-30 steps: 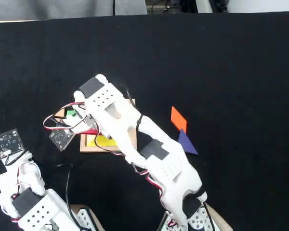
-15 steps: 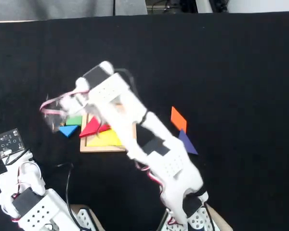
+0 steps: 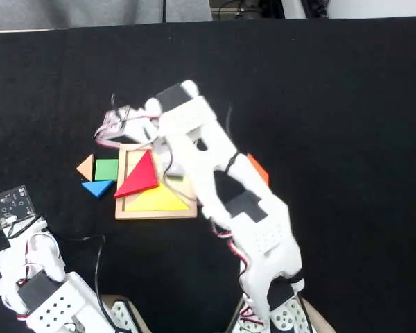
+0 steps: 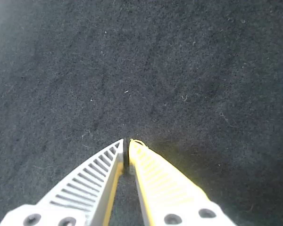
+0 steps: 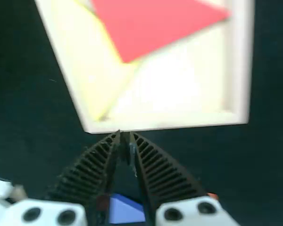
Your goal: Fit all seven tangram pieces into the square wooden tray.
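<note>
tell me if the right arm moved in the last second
Yes. The right arm swung away from its base: its forward end was at the tray's left edge, and now it is by the far edge.

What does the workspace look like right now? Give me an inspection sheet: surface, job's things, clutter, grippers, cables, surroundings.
Surface: black cloth table.
Job's things: wooden tray holds the yellow triangle; red triangle lies askew, one corner over the tray's rim. Tan triangle, green square and blue triangle lie beside the tray; orange piece sits partly behind the right arm.
Clutter: nothing seen.
Grippers: left gripper shut over bare cloth; right gripper shut, holding nothing, at the tray's edge.
Cables: red and white wires loop at the right arm's wrist.
Surroundings: grey backdrop behind the table.
</note>
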### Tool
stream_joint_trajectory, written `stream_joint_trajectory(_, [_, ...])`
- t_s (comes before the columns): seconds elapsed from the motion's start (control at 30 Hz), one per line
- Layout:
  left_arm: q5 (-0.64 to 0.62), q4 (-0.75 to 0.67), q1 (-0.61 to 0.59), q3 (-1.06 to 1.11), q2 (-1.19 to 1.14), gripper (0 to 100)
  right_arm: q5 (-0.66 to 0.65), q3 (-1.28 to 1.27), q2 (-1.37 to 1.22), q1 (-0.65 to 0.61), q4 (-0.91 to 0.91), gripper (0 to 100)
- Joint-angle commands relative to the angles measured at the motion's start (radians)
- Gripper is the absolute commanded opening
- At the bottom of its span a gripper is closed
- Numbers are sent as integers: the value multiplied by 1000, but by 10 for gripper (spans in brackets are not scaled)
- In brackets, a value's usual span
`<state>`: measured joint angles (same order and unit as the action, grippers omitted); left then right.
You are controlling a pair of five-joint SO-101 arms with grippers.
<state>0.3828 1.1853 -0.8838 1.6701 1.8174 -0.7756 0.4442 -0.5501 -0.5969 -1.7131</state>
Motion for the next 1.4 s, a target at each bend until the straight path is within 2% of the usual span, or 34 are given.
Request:
stream_joint_trajectory(0.0, [8,3,13,-2,8,30,152,-85,133,-55,91,11])
stream_joint_trajectory(0.37, [9,3,25,-2,8,30,307,-650,426,-143,559,11])
stream_joint_trajectory(0.97, [9,3,35,8,8,30,334,-501,223,-137,569,11])
stream_joint_trajectory(1.37, [9,3,35,8,8,30,334,-484,211,-107,618,11])
